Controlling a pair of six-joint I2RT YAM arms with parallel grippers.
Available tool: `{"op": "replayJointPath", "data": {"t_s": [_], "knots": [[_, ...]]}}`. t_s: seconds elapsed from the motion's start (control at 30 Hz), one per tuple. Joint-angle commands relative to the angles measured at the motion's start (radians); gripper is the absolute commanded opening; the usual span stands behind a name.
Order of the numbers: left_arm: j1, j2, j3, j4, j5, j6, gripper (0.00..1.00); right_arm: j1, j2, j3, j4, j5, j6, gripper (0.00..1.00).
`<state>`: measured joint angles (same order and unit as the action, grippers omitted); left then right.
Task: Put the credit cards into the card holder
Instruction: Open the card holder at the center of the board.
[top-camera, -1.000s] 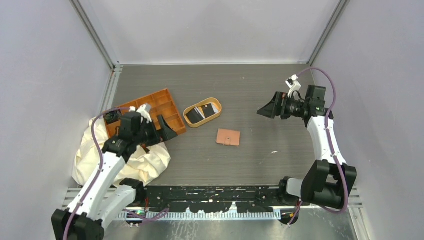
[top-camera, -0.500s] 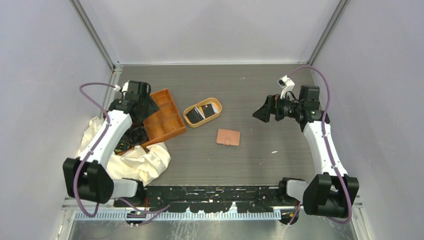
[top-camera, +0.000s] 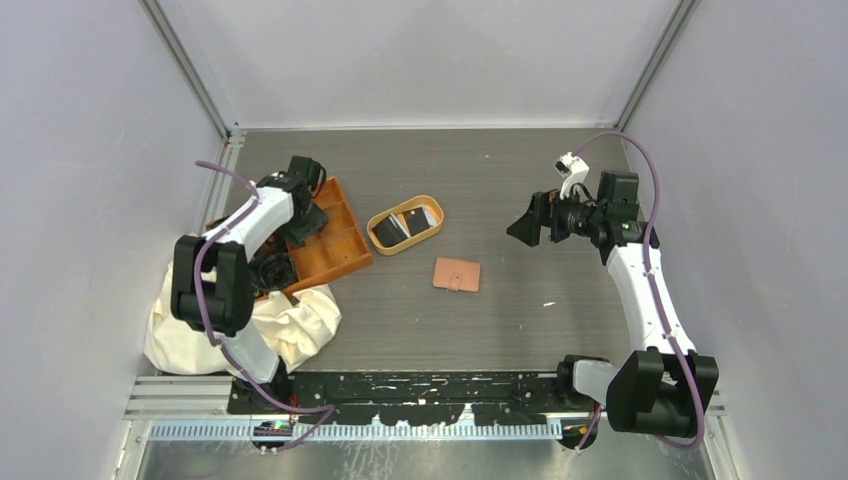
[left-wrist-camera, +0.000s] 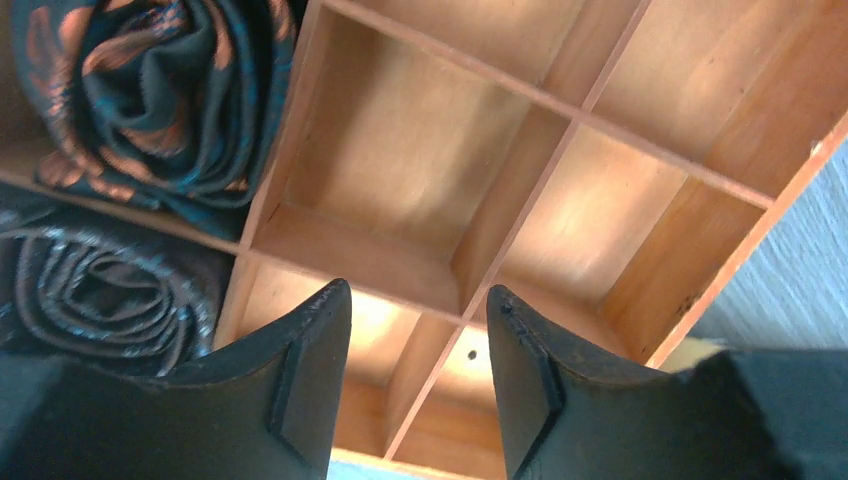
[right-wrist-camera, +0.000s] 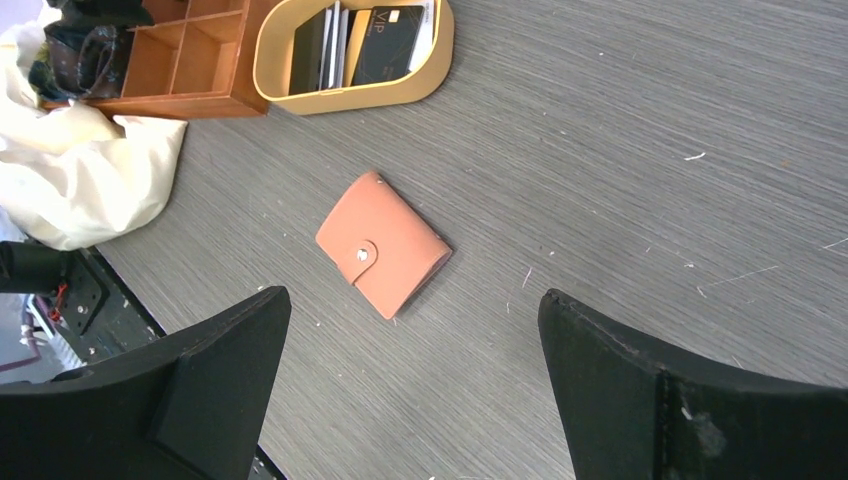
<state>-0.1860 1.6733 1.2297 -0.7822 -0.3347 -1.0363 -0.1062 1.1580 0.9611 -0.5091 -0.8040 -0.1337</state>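
- Credit cards (right-wrist-camera: 375, 45): are sitting stacked on edge in the oval tray (right-wrist-camera: 350, 98); none is in place yet.
- Card holder (right-wrist-camera: 383, 243): is lying flat on the table (right-wrist-camera: 620, 180), folded shut, snap fastened, apart from the tray.
- Right gripper (right-wrist-camera: 410, 385): is hanging over bare table to the right of the card holder, jaws spread wide, carrying nothing.
- Left gripper (left-wrist-camera: 415, 370): is hovering over the orange compartment tray (left-wrist-camera: 520, 190), jaws partly apart, gripping nothing.
- Outstanding, I reckon: opening the holder, lifting each card, pocketing it.

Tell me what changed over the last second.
The left arm swung round behind the orange tray; the left gripper now hangs over its compartments, jaws narrowed, holding nothing. The right gripper barely moved, wide open. The card holder, credit cards and oval tray stayed put.
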Motion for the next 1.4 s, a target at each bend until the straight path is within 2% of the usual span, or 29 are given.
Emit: {"op": "replayJointPath", "data": {"t_s": [0.0, 0.3, 0.5, 0.67, 0.9, 1.03, 1.23, 1.37], "knots": [[0.017, 0.073, 0.076, -0.019, -0.036, -0.062, 0.54, 0.005, -0.002, -0.003, 0.012, 0.004, -0.027, 1.0], [0.039, 0.169, 0.076, -0.037, 0.017, -0.094, 0.54, 0.005, -0.003, -0.001, 0.004, -0.011, -0.026, 1.0], [0.04, 0.14, 0.066, -0.001, 0.01, -0.027, 0.54, 0.005, -0.008, 0.001, 0.003, -0.019, -0.026, 1.0], [0.042, 0.199, 0.129, -0.038, 0.053, 0.028, 0.54, 0.005, -0.011, -0.001, 0.001, -0.018, -0.026, 0.99], [0.042, 0.223, 0.128, 0.018, 0.109, 0.124, 0.48, 0.005, -0.013, -0.001, 0.0, -0.017, -0.027, 1.0], [0.042, 0.225, 0.144, 0.012, 0.1, 0.168, 0.47, 0.005, -0.012, -0.001, -0.001, -0.018, -0.027, 1.0], [0.042, 0.138, 0.178, 0.006, 0.069, 0.315, 0.53, 0.005, -0.012, 0.001, -0.004, -0.023, -0.03, 0.99], [0.041, -0.031, 0.101, 0.16, 0.144, 0.528, 0.57, 0.006, -0.012, 0.001, -0.008, -0.037, -0.039, 0.99]]}}
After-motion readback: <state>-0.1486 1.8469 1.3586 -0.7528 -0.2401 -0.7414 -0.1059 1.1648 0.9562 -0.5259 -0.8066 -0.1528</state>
